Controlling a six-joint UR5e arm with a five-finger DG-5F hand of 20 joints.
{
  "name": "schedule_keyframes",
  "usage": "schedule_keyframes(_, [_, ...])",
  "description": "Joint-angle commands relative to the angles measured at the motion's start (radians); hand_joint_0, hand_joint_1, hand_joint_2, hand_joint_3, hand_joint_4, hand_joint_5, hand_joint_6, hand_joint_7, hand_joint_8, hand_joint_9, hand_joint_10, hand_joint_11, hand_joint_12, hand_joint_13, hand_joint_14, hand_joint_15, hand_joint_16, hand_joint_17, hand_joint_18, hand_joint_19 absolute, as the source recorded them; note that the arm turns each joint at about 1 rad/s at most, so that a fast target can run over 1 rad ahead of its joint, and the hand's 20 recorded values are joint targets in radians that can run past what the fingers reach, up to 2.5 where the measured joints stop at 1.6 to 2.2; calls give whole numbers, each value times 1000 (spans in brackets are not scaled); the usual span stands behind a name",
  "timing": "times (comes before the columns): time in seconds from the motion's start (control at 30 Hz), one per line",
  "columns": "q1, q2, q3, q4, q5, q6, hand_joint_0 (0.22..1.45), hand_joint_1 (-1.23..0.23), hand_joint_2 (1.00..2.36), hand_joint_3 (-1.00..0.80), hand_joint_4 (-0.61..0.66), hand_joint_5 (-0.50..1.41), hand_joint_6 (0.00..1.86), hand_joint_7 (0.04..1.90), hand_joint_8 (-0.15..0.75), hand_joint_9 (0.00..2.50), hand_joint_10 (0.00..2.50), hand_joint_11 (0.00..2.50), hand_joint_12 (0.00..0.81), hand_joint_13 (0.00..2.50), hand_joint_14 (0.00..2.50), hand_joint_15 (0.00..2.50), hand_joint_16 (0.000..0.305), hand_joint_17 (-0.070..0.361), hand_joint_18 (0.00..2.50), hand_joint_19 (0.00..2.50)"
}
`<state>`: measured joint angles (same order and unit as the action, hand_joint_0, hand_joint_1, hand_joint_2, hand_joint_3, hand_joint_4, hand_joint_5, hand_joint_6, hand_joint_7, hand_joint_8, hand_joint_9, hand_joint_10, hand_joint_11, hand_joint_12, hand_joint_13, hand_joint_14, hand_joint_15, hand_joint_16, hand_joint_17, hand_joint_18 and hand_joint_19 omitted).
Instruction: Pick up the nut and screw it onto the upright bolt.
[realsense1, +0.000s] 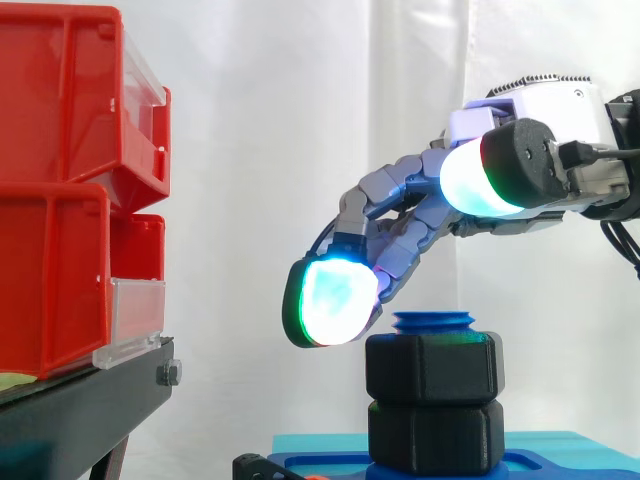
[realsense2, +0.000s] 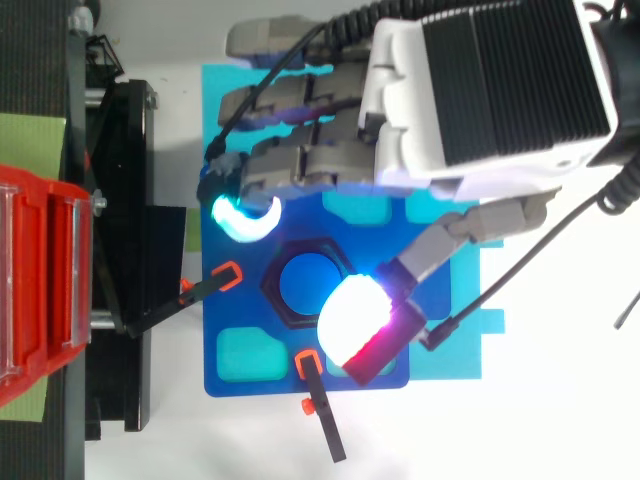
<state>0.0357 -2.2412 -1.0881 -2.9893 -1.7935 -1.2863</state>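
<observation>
We see the matte black hex nut (realsense1: 432, 366) sitting on the blue ribbed bolt (realsense1: 432, 321), stacked above a second black hex block (realsense1: 435, 435) on the smooth blue plate (realsense2: 250, 385). The hand (realsense1: 410, 215) hovers over it, segmented fingers loosely bent and spread away from the thumb, gripping nothing. Its rounded glowing pads (realsense1: 330, 300) flank the nut's top; we can't tell whether they touch it.

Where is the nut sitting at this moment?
In the side view the black nut sits low, right of centre, on the blue bolt, stacked on a second black hex piece and just under the robot hand.
</observation>
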Motion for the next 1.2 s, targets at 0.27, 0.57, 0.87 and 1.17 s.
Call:
schedule_keyframes(0.27, [53, 0, -6, 47, 72, 12, 512, -152, 1000, -500, 227, -131, 503, 766, 245, 627, 0, 0, 316, 436, 0, 0, 33, 74, 76, 0])
schedule_keyframes(0.57, [59, 0, -7, 47, 72, 7, 515, -154, 1000, -500, 229, -128, 503, 789, 248, 622, 0, 0, 314, 437, 0, 0, 33, 74, 82, 0])
schedule_keyframes(0.87, [53, 0, -47, 55, 72, 7, 517, -159, 1000, -500, 237, -122, 503, 809, 247, 619, 0, 0, 311, 439, 0, 0, 33, 73, 87, 0])
schedule_keyframes(1.17, [46, 0, -47, 49, 71, 7, 521, -166, 1000, -500, 283, -85, 504, 1060, 251, 626, 0, 0, 309, 447, 0, 0, 32, 73, 90, 0])
